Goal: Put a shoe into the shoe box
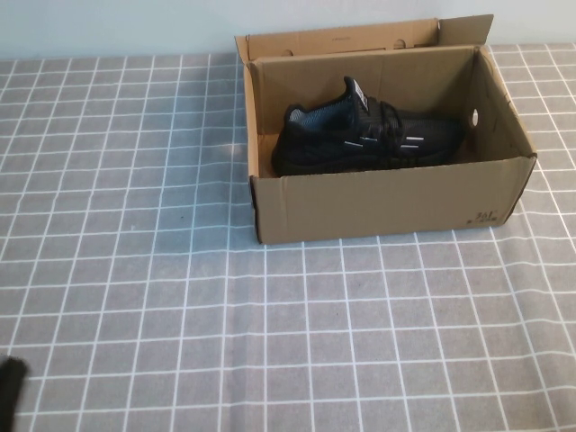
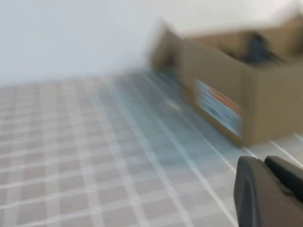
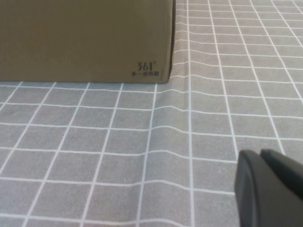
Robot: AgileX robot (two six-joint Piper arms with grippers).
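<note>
The black sneaker [image 1: 364, 137] lies in the cardboard shoe box [image 1: 387, 202]. It looks light and soft; grab its heel. The left gripper [image 2: 270, 191] and right gripper [image 3: 270, 187] wait low near the box, empty and fully shut.

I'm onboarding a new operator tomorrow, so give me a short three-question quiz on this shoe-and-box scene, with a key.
1. True or false: the shoe lies inside the shoe box.
2. Multiple choice: in the high view the shoe's toe points toward the robot's A) left B) right C) straight up.
3. Fill in: the left gripper and right gripper hang over the ____ tablecloth, holding nothing.

Key: 1 true; 2 B; 3 grey checked. Both grippers show only at their wrist views' edge, away from the box; the high view shows just a dark bit of the left arm at its lower left corner.
</note>
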